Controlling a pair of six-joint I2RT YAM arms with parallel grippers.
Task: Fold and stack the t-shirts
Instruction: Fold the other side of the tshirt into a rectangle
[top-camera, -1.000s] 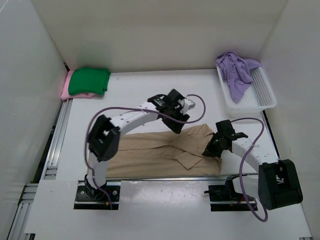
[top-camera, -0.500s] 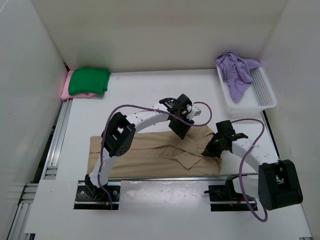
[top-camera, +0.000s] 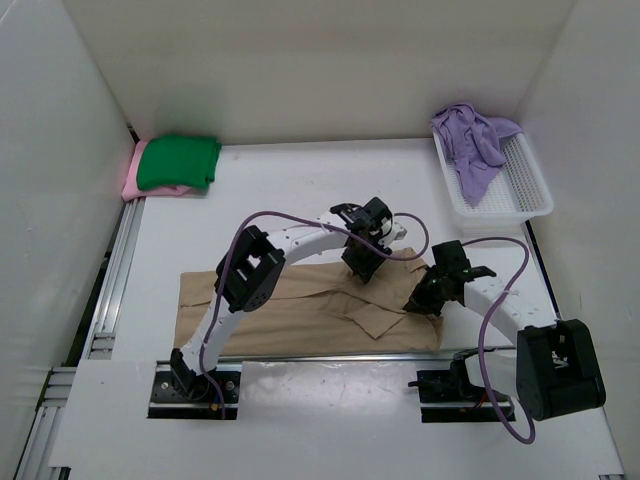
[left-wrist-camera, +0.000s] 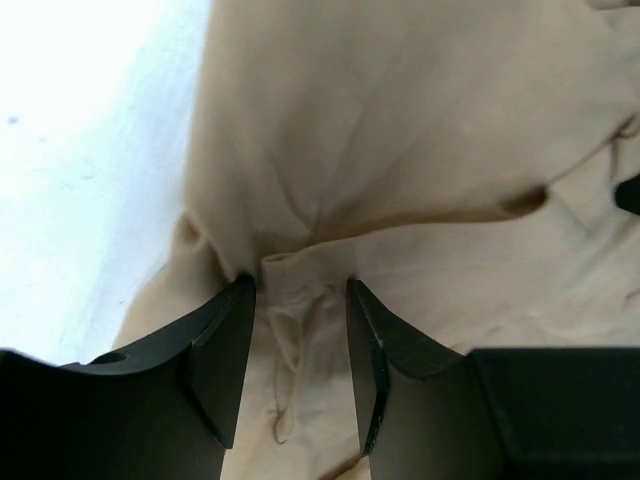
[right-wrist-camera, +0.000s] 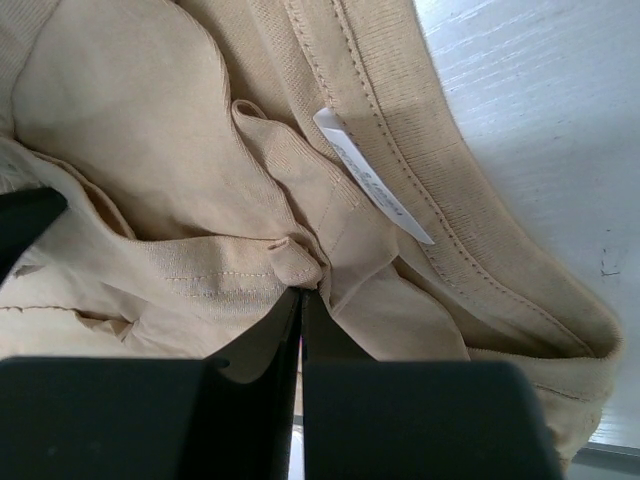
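tan t-shirt (top-camera: 290, 315): folded lengthwise at the near side of the surface (top-camera: 270, 200), between the arms
left gripper (left-wrist-camera: 300, 290): fingers apart, straddling a raised ridge of the tan cloth
right gripper (right-wrist-camera: 300, 290): closed together, pinching a fold near the collar label
green t-shirt (top-camera: 178, 163): folded on the pink t-shirt (top-camera: 133, 180), far left corner
lavender t-shirt (top-camera: 472, 140): crumpled in the basket (top-camera: 525, 185)

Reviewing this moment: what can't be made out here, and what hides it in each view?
- pink shirt: top view, almost all under the green shirt; its fold cannot be judged.
- tan shirt: top view, its middle lies under the left arm; both wrist views cut off its edges.
- white label: right wrist view, print too small to read.
- lavender shirt: top view, crumpled in the basket; front or back unclear.
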